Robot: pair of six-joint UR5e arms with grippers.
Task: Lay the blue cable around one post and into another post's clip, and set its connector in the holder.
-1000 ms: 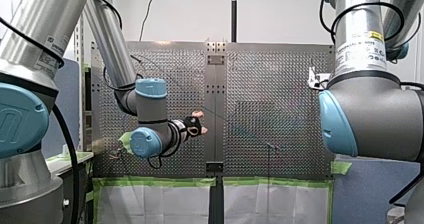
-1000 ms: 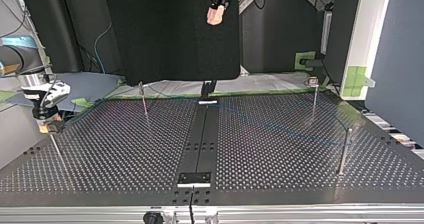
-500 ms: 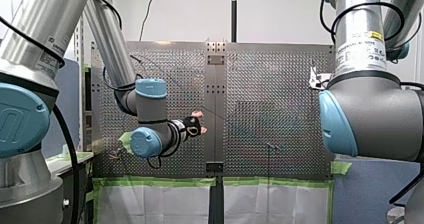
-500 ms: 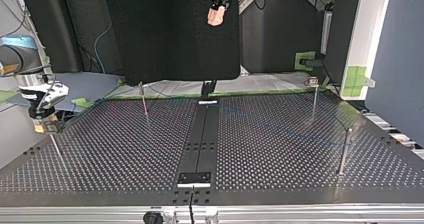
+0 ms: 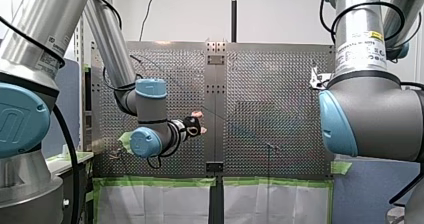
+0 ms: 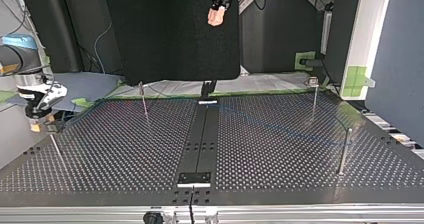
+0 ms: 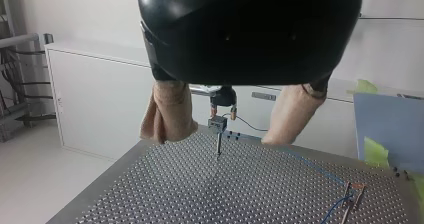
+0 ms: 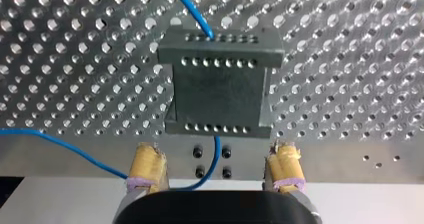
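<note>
— Since a second ago, what have we shifted?
— Our right pincer (image 6: 37, 127) has barely shifted and still hovers just above the thin post (image 6: 56, 151). Our left arm has held its place.
— How do we hold that right pincer?
— Released: in the right wrist view its yellow pads (image 8: 145, 161) stand wide apart, grasping nothing.
— And where is the blue cable?
— The blue cable (image 8: 218, 164) meets the far edge of a dark block (image 8: 217, 94) just ahead of the pads. It comes out from under the near edge, shows between the pads and curves off to one side over the tabletop (image 6: 275, 174). We cannot pick out the connector.
— What do we see from the left wrist?
— Our left pincer (image 7: 218, 137) hangs high above the tabletop, its beige pads (image 7: 167, 114) spread with nothing between them. Far ahead, our right pincer sits just above the thin post. The cable runs on across the perforated surface to a second post (image 7: 350, 209) near the tabletop's edge, with a loose curl of blue beside it.
</note>
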